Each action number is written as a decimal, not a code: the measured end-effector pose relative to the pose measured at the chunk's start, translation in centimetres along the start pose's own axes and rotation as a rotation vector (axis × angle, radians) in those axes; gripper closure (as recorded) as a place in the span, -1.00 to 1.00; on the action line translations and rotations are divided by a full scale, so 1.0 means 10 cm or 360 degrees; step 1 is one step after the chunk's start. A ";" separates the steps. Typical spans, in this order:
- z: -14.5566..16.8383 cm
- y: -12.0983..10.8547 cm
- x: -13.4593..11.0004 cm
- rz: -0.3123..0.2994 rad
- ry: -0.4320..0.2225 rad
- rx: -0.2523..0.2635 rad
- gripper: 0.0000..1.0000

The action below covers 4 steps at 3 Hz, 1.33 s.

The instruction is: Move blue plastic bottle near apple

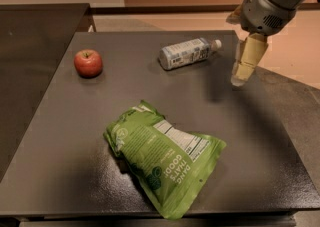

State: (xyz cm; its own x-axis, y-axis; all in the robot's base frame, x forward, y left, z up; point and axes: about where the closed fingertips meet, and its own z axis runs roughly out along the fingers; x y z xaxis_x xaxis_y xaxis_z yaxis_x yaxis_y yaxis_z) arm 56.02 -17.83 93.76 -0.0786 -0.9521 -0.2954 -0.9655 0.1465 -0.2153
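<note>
The blue plastic bottle [185, 53] lies on its side at the back middle of the dark table [60, 136], with its white cap pointing right. The red apple [88, 63] stands at the back left, well apart from the bottle. My gripper [240, 77] hangs above the table just right of the bottle's cap, pointing down. It holds nothing and does not touch the bottle.
A large green snack bag [162, 157] lies in the front middle of the table. A second dark surface [30, 41] adjoins on the left. The table's right edge runs just behind the gripper, with tan floor beyond.
</note>
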 end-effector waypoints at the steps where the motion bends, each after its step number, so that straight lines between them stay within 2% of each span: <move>1: 0.22 -0.29 -0.06 -0.0110 0.0010 -0.0036 -1.00; 3: 0.61 -0.82 -0.22 -0.0302 0.0033 -0.0104 -1.00; 4: 0.77 -0.95 -0.36 -0.0388 0.0037 -0.0131 -1.00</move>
State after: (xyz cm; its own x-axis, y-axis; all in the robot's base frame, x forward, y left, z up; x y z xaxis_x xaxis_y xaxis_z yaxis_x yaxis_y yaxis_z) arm 67.43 -13.70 89.69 0.1541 -0.9627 -0.2224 -0.9735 -0.1094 -0.2010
